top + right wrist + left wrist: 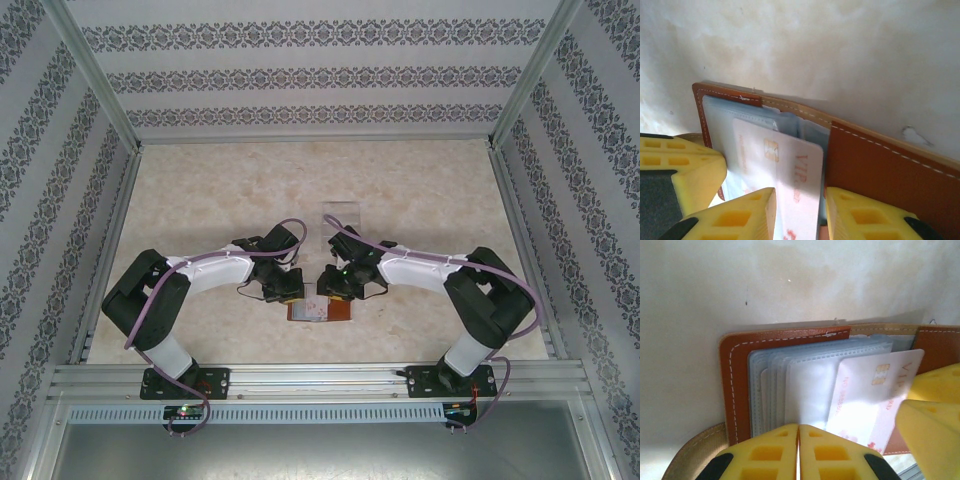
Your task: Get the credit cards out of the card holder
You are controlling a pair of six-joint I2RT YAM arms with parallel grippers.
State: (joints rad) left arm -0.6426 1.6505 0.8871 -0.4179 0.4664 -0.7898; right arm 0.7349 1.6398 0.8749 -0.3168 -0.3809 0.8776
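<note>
The card holder point(342, 312) point(737, 385) point(880, 165) lies open on the table near the front edge, brown leather outside and clear grey-blue sleeves inside. One of the credit cards point(865, 390) point(790, 160), pale pinkish-white with a chip and "VIP" print, sticks partly out of the sleeves. My left gripper point(288, 292) point(798, 429) is shut, its tips resting on the sleeves. My right gripper point(333, 290) point(800, 200) stands partly open over the card's free end, its left finger lying over the card's face. The right gripper's yellow fingers point(932, 385) show at the card's right end.
A clear plastic tray point(342, 213) lies on the table just beyond the two grippers. The holder's tan strap point(690, 455) curls out at its far left corner. Patterned walls and metal rails enclose the table point(200, 190) on all sides.
</note>
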